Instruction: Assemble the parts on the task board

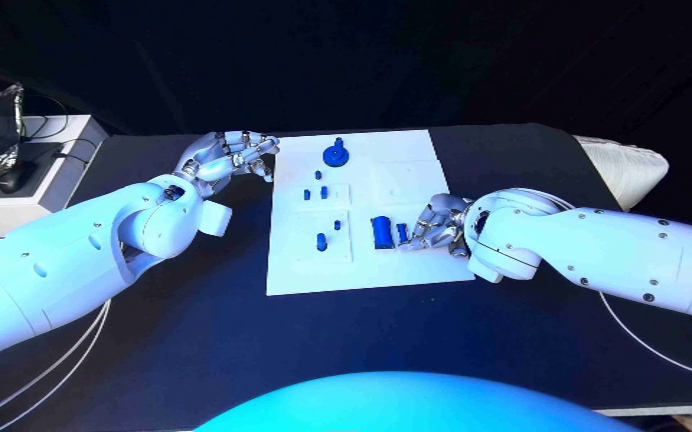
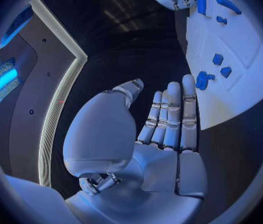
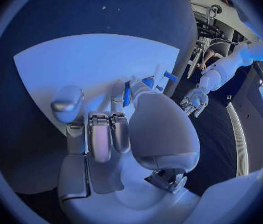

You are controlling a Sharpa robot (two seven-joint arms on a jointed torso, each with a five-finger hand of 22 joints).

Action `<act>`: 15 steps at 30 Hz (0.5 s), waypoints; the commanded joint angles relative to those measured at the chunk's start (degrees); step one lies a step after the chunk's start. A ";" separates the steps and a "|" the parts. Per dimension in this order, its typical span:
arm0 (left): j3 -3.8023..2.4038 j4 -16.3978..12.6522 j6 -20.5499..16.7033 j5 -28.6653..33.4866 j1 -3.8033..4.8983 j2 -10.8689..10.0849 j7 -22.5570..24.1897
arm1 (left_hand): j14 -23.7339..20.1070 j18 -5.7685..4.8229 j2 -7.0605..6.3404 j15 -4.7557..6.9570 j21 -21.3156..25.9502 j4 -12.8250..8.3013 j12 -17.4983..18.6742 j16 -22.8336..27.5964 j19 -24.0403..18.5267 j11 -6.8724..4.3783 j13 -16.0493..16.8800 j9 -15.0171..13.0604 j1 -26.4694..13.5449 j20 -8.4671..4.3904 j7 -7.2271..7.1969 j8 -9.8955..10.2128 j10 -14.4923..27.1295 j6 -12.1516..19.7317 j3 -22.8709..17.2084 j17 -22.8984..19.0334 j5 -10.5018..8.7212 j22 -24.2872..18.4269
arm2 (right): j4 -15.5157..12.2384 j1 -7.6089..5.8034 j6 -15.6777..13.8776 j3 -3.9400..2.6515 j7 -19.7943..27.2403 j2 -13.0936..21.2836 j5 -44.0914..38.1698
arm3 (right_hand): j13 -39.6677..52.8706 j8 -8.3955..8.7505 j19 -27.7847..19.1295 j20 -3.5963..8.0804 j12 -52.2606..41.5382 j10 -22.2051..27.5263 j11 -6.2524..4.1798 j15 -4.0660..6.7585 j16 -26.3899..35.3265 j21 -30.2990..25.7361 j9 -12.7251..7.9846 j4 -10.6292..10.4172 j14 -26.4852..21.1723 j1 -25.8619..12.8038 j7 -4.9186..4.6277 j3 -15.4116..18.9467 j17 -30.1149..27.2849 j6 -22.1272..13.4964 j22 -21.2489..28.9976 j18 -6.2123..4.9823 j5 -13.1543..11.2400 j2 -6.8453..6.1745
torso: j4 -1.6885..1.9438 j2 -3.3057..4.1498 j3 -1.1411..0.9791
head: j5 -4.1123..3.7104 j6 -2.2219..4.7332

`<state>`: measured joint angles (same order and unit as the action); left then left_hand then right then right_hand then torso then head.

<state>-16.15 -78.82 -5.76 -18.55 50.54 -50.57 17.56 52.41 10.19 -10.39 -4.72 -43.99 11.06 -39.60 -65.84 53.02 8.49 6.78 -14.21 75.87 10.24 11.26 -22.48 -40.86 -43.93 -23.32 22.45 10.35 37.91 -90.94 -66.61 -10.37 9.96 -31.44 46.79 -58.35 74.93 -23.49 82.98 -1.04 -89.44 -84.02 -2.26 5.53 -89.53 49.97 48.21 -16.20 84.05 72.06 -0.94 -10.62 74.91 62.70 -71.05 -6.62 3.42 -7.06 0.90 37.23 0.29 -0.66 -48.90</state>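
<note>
Task board (image 1: 368,272) lies flat at the middle of the black desk (image 1: 173,352), square to the robot, which keeps every socket within reach of both arms. Small blue parts stand or lie on it: a round knobbed part (image 1: 335,155) near the far edge, several short pegs (image 1: 322,242) along the left half, and a larger blue block (image 1: 381,231) toward the near right.

Right hand (image 1: 437,222) rests over the board's right side with its fingers curled in around a small blue piece just right of the blue block. The right wrist view shows a blue piece (image 3: 127,93) between its fingers, so it appears to be gripping that part, probably to seat or move it.

Left hand (image 1: 228,159) sits off the board, just beside its far left corner. In the left wrist view its fingers (image 2: 171,115) are straight, laid side by side and holding nothing; I judge it parked clear of the working arm.

Desk surface is dark, matte and flat. A pale cabinet (image 1: 51,167) stands at the far left; the background is dark.
</note>
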 commanded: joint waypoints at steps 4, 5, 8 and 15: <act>-0.04 -0.10 0.93 -0.17 -0.03 0.08 0.23 | -0.02 0.31 0.69 -0.06 0.44 0.46 0.15 -0.18 0.40 0.06 -0.08 0.10 0.27 -0.02 0.11 -0.13 0.57 0.36 0.07 -0.08 -0.13 -0.13 | 0.22 0.32 1.60 0.11 0.45 -0.12 -0.45 | 14.80 -0.44 0.06 0.49 -0.13 -5.79 -0.58 0.41 -0.01 -0.25 0.19 0.24 5.70 2.00 -0.03 -0.20 13.86 -0.61 -0.02 0.41 -0.59 -0.84 | 0.04 -0.02 0.04 | -0.04 -0.05; -0.04 -0.10 0.93 -0.17 -0.03 0.08 0.23 | -0.02 0.31 0.69 -0.06 0.44 0.46 0.15 -0.18 0.40 0.06 -0.08 0.10 0.27 -0.02 0.11 -0.13 0.57 0.36 0.07 -0.08 -0.13 -0.13 | 0.22 0.33 1.62 0.11 0.51 -0.11 -0.44 | 14.82 -0.45 0.07 0.49 -0.16 -5.80 -0.59 0.41 -0.01 -0.22 0.19 0.25 5.69 2.09 -0.02 -0.19 13.85 -0.61 -0.04 0.41 -0.60 -0.90 | 0.03 -0.02 0.05 | -0.06 -0.05; -0.04 -0.09 0.94 -0.21 -0.03 0.08 0.23 | -0.02 0.31 0.69 -0.06 0.44 0.46 0.15 -0.18 0.40 0.06 -0.08 0.10 0.27 -0.02 0.11 -0.13 0.57 0.36 0.07 -0.08 -0.13 -0.13 | 0.07 0.36 1.51 0.11 1.12 0.06 -0.29 | 14.78 -0.50 0.05 0.52 -0.10 -5.77 -0.60 0.43 -0.02 -0.34 0.21 0.26 5.70 2.48 -0.03 -0.11 13.88 -0.65 -0.01 0.40 -0.63 -1.20 | 0.01 -0.05 0.06 | -0.04 0.00; -0.04 -0.05 0.95 -0.24 -0.04 0.11 0.25 | -0.03 0.31 0.72 -0.06 0.47 0.52 0.13 -0.18 0.42 0.06 -0.08 0.11 0.33 -0.02 0.11 -0.16 0.60 0.34 0.11 -0.08 -0.13 -0.16 | -1.24 0.40 0.14 0.09 3.08 1.16 0.77 | 14.62 -0.46 -0.04 0.48 0.17 -5.65 -0.40 0.32 0.05 -0.93 0.13 -0.43 5.66 1.93 -0.29 0.78 13.70 -0.91 0.18 0.35 -0.55 -1.88 | 0.00 -0.03 0.01 | -0.01 0.08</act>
<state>-16.16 -78.78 -5.73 -18.63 50.54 -50.56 17.51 52.41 10.19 -10.09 -4.72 -43.75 11.23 -39.60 -65.84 53.02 8.71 6.78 -14.17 76.16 10.24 11.26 -22.48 -40.65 -43.93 -23.16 22.45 10.35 37.82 -91.94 -66.31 -10.34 10.01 -30.03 47.84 -58.04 74.92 -23.74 82.98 -1.04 -89.43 -83.81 -2.46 5.53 -89.53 49.20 48.35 -16.77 84.04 74.33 -1.21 -10.01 74.91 62.03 -70.91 -6.63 3.10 -8.38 0.91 37.19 0.32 -0.69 -48.86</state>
